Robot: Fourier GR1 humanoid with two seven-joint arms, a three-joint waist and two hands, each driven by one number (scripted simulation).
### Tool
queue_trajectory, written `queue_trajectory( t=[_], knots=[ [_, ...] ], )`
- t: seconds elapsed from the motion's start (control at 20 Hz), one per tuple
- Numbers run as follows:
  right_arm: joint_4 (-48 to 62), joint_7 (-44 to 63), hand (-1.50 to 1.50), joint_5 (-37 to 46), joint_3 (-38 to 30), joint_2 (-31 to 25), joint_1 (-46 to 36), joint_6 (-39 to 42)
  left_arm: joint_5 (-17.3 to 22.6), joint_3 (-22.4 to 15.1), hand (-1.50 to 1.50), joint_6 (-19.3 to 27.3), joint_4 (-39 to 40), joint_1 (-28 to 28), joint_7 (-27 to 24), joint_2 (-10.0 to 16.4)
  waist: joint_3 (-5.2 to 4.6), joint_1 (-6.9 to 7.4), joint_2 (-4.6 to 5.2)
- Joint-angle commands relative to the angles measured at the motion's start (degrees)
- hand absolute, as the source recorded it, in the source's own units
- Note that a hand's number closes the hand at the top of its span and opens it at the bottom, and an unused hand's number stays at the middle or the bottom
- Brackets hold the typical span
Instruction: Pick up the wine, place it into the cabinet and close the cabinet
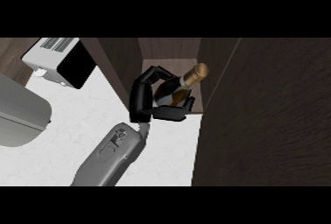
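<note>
The wine bottle (183, 85) is dark with a gold-foiled neck that points up and to the right, and it is tilted. My left hand (143, 98) is shut on its body: the fingers arch over the far side and the thumb sits under the near side, hiding much of the glass. Hand and bottle are in the mouth of the dark wooden cabinet (123, 65), between its left wall and the open door (265, 118). The door stands wide at the right. I cannot tell whether the bottle rests on the cabinet floor. My right hand does not show.
A white and black appliance (61, 61) stands at the back left of the white marble counter (71, 140). A large grey rounded object (19, 113) fills the left edge. The open door blocks the whole right side.
</note>
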Motion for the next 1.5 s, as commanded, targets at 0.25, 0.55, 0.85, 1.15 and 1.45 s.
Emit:
queue_trajectory(
  t=[0.25,0.55,0.85,1.15,1.45],
  knots=[
    [-5.1,1.3,-1.50,-0.5,1.4,0.6,1.7,-0.7,3.7,6.0,1.50,-3.8,9.8,-6.6,-2.6,0.0,0.00,0.00,0.01],
    [-4.3,2.4,-1.50,-0.7,2.5,1.2,-0.5,-2.0,8.4,3.7,1.50,-3.7,15.6,-10.5,-4.3,0.0,-0.01,-0.55,0.11],
    [-3.6,3.3,-1.50,-0.5,1.6,1.2,-1.3,-2.8,4.3,9.4,1.50,-8.3,17.8,-13.4,1.3,1.3,0.00,0.31,-0.07],
    [-5.5,2.2,-1.50,-6.2,-1.6,-0.4,0.4,0.4,6.0,14.2,1.50,-10.0,33.2,-18.5,-9.5,0.0,-0.01,-1.06,0.38],
    [-4.3,0.6,-1.50,-2.7,1.1,1.2,1.0,0.1,4.8,15.7,1.50,-6.8,40.0,-25.1,-14.2,0.0,0.00,-1.49,0.49]
  ],
)
